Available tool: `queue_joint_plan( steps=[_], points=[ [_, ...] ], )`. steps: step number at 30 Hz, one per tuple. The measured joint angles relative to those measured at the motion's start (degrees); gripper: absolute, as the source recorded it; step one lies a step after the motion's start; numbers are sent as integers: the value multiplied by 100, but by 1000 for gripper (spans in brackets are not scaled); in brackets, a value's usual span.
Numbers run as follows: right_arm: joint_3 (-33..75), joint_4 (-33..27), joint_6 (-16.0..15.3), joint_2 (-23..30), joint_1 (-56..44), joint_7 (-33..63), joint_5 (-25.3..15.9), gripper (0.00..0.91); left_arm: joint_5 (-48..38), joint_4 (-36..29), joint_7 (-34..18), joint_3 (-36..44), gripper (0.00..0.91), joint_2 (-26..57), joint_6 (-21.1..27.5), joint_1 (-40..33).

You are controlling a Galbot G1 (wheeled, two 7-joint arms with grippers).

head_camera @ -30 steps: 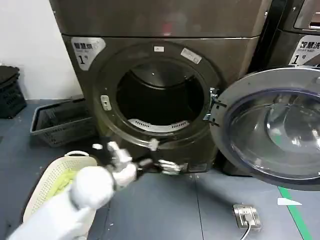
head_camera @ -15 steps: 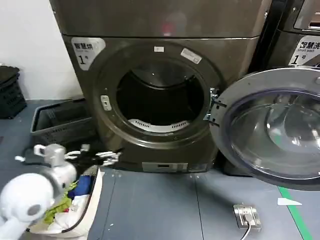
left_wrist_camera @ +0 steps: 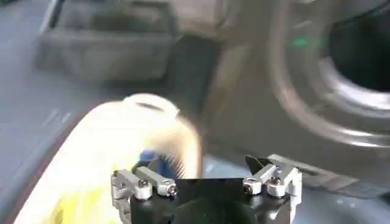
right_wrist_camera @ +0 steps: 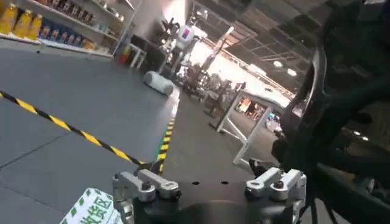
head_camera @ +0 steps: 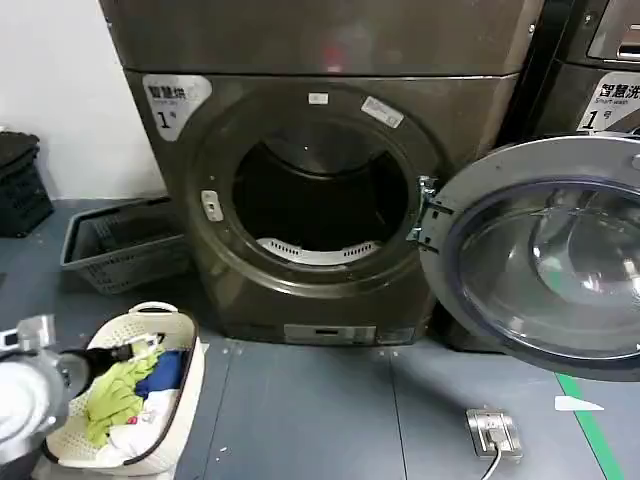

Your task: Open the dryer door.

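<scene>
Grey floor (head_camera: 330, 410) runs up to a dark bronze dryer (head_camera: 320, 170) standing against a white wall (head_camera: 55, 100). Its round opening faces the head camera, showing the dark drum (head_camera: 320, 195) inside. The door (head_camera: 545, 255) is swung fully out to the right of the opening, hinged at the opening's right edge; its chrome ring and domed glass face the camera, and it covers the lower front of a darker neighbouring machine (head_camera: 600, 60). A sticker marked "1" (head_camera: 175, 100) sits at the dryer's upper left corner.

Left of the dryer, a dark crate (head_camera: 125, 245) lies on the floor by the wall. Nearer the camera, a cream laundry basket (head_camera: 175, 395) holds green, blue and white clothes (head_camera: 125, 390). A small metal floor socket (head_camera: 495, 432) with a cable lies at lower right, near a green floor stripe (head_camera: 595, 430).

At the lower left edge of the head view, the left gripper (head_camera: 135, 352) hangs over the basket, well apart from the door. In the left wrist view, the left gripper (left_wrist_camera: 207, 182) has its fingers spread wide, holding nothing, with the basket and the dryer's front beyond. The right wrist view shows the right gripper (right_wrist_camera: 210, 182), also spread and empty, pointing out into a hall with a yellow-and-black floor line (right_wrist_camera: 73, 131) and shelves (right_wrist_camera: 55, 27) far off.
</scene>
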Motion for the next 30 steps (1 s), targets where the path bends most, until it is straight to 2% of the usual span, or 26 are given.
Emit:
queue_joint_plan(
  steps=[7,12,20,30],
  points=[
    [-12,-65,-12,0,34,3,273,907,-1482,176,-789,-506,907,64,-1,396],
    [-4,-138,149,0,38,29,352,907,-2037,412,-1162,-761,907,33,-2,525],
    [6,-248,433,-30,8,38,443,907,-2762,909,-1319,-957,907,41,-145,495],
    [-6,-305,437,-51,-2,45,460,907,-2813,1194,-1321,-1001,907,62,-186,478]
  ],
)
